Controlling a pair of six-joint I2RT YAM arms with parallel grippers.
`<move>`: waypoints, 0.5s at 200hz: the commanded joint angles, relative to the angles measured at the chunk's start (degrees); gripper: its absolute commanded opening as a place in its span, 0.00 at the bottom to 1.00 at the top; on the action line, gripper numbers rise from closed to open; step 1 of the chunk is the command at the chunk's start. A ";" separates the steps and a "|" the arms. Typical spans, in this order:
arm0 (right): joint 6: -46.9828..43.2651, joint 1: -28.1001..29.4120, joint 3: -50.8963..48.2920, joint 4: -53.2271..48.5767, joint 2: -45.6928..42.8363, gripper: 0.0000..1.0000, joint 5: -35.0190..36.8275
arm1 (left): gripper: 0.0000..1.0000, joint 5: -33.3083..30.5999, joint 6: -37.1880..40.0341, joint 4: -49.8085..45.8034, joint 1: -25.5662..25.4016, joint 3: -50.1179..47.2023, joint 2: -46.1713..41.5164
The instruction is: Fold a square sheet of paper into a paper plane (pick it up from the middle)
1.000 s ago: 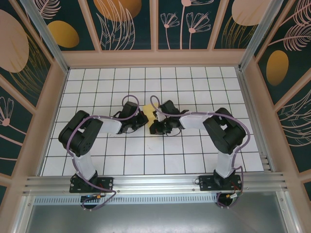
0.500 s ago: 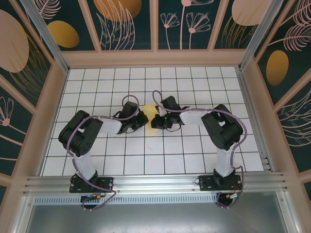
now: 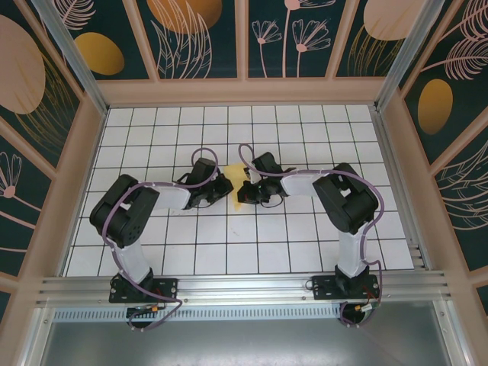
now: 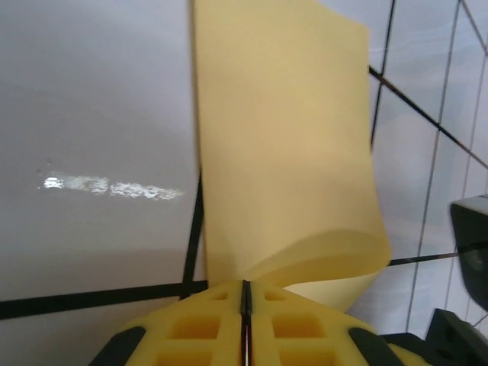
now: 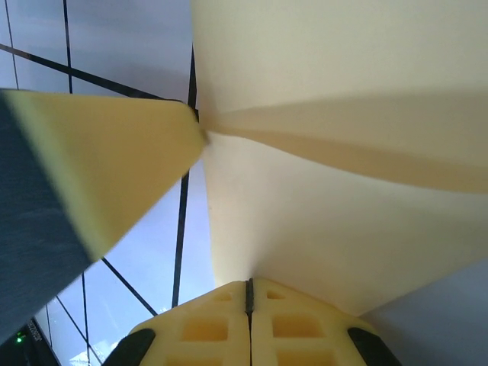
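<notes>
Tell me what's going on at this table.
Both arms are working one yellow sheet of paper at the middle of the gridded table. The left end effector is shut on one edge, and the sheet curls up and away from it. The right end effector is shut on the sheet from the opposite side, where it bends into a soft ridge. It is not yet a plane.

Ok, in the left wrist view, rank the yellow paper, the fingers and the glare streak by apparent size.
Largest: yellow paper.
Then the fingers, cropped by the frame and nearest the camera.
Smallest: glare streak.
</notes>
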 commanded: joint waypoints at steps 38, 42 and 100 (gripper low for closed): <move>2.78 0.10 0.50 -1.70 1.70 0.04 1.04 | 0.12 -0.52 -1.79 0.61 -1.22 -3.70 -8.13; 2.99 0.12 0.51 -1.49 1.67 0.04 0.88 | 0.12 -0.27 -2.10 0.94 -1.43 -3.97 -8.25; 4.82 0.12 0.68 -0.07 1.63 0.03 -1.16 | 0.02 3.44 -7.58 8.56 -4.24 -10.32 -7.35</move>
